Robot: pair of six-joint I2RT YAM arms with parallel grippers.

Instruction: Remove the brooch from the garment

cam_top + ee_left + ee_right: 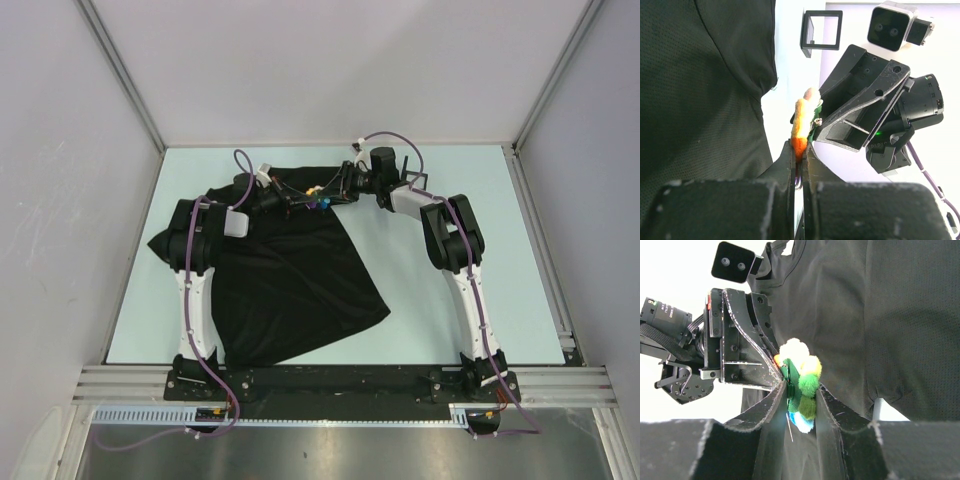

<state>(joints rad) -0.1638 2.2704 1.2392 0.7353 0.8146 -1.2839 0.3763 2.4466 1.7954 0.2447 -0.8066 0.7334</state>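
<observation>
The black garment (290, 280) lies spread on the table with its upper edge at the back. The brooch (316, 195), a small cluster of yellow, green, blue and orange pompoms, is between both grippers above that edge. My left gripper (799, 150) is shut on the brooch's (801, 120) orange end. My right gripper (802, 386) is part open around its (805, 370) green and blue pompoms. A thin pin (790, 429) hangs below it. In the left wrist view the brooch shows against the pale table, beside the garment (700, 100).
A small black square frame (415, 180) stands on the table behind the right wrist, also in the left wrist view as the frame (821, 30). White walls close the table's left, right and back sides. The arms' bases sit at the near edge.
</observation>
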